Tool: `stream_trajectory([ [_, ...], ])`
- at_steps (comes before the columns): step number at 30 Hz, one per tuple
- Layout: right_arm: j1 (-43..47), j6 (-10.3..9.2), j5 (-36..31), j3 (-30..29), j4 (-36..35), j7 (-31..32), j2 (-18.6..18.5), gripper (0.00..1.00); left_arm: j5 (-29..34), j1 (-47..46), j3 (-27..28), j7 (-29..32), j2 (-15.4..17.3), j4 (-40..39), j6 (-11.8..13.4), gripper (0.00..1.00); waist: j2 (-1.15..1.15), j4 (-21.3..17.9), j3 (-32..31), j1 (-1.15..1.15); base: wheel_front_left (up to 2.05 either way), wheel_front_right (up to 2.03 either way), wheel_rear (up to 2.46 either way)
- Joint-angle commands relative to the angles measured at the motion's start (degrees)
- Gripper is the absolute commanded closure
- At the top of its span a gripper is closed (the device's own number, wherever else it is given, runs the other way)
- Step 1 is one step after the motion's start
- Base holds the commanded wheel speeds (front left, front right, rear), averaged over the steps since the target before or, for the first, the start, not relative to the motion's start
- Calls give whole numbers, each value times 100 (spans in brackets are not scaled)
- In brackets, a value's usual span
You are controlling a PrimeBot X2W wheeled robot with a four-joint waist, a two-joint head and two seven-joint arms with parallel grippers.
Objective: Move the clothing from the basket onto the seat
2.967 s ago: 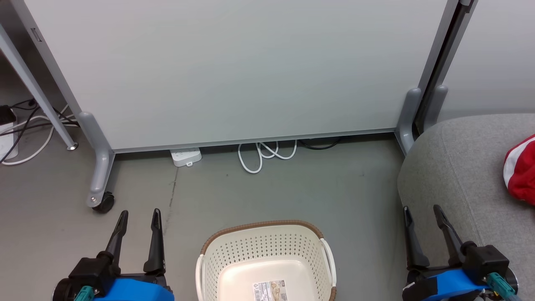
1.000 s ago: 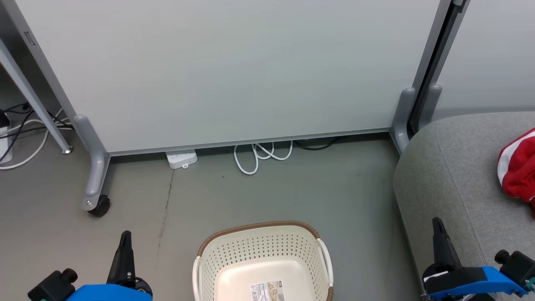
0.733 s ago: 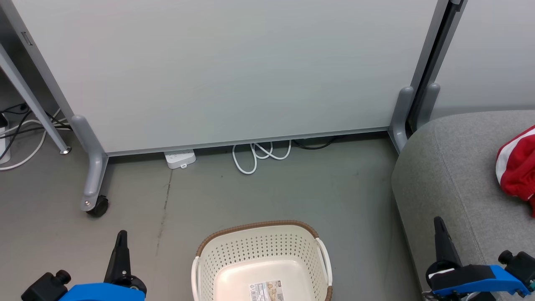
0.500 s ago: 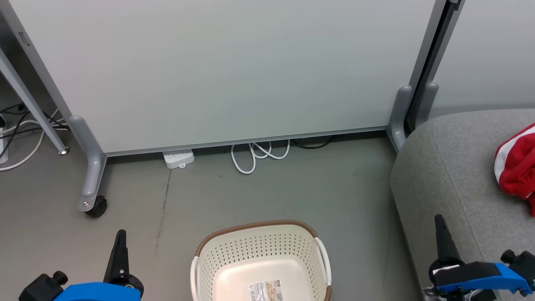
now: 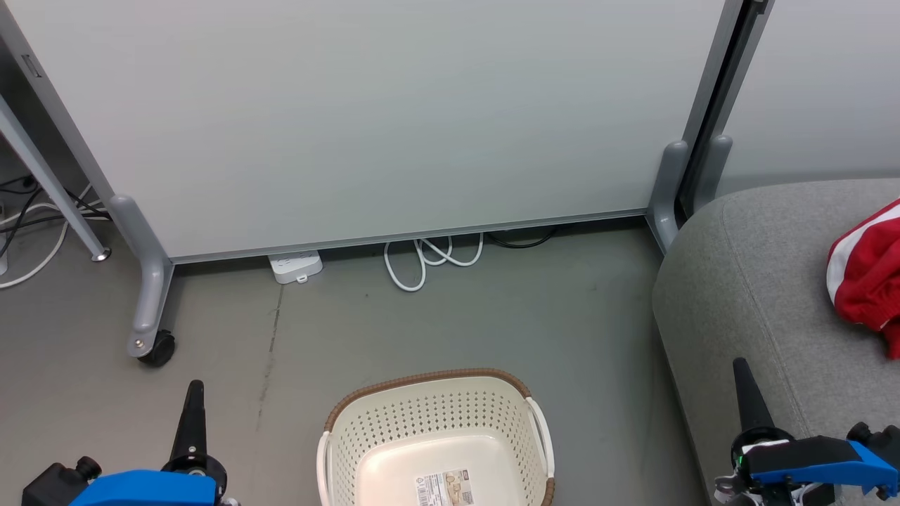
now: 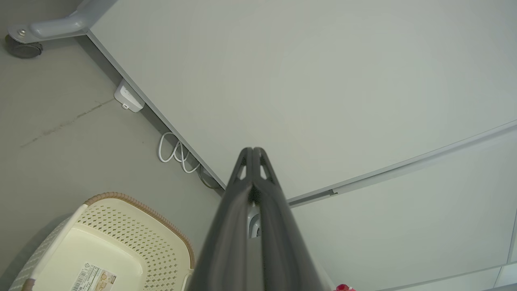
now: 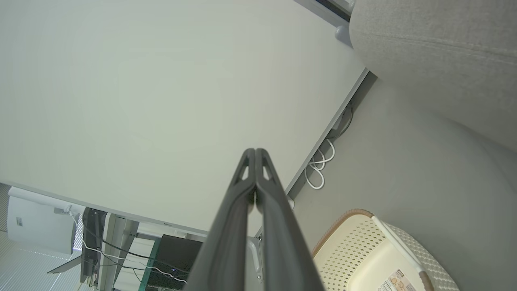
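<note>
The cream perforated basket (image 5: pixel 430 422) stands on the grey floor at the bottom centre, with nothing in it but a paper label on its base; it also shows as the basket (image 6: pixel 133 226) and the basket (image 7: pixel 355 238). Red clothing (image 5: pixel 866 281) with white trim lies on the grey seat (image 5: pixel 759 281) at the right edge. My left gripper (image 5: pixel 193 393) is shut and empty at the lower left, left of the basket. My right gripper (image 5: pixel 742 372) is shut and empty at the lower right, over the seat's front edge. Both pairs of fingers (image 6: pixel 252 153) (image 7: pixel 255 153) are pressed together.
A large pale partition panel (image 5: pixel 394 105) on castered grey legs (image 5: pixel 144 309) closes off the far side. A white power strip (image 5: pixel 295 266) and a looped white cable (image 5: pixel 429 260) lie at its base. More cables (image 5: pixel 35 211) run at the far left.
The camera has shifted slightly, so the whole scene slid left. Three seconds ago both grippers stood open and higher; now both are shut and low in the picture.
</note>
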Motion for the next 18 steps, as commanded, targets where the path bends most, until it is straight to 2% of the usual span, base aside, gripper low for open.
stream_trajectory([
  [1, -170, 0, 159, -23, -82, 48, -12, 100, -137, -143, 25, 32, 32, -70, -46, 100, 0, -4, 2, 0, 0, 0, 0],
  [18, -209, -1, 1109, -87, -104, 290, -13, 100, -1038, -179, 152, 271, 37, -96, -100, 100, 0, -70, 26, 0, 0, 0, 0],
])
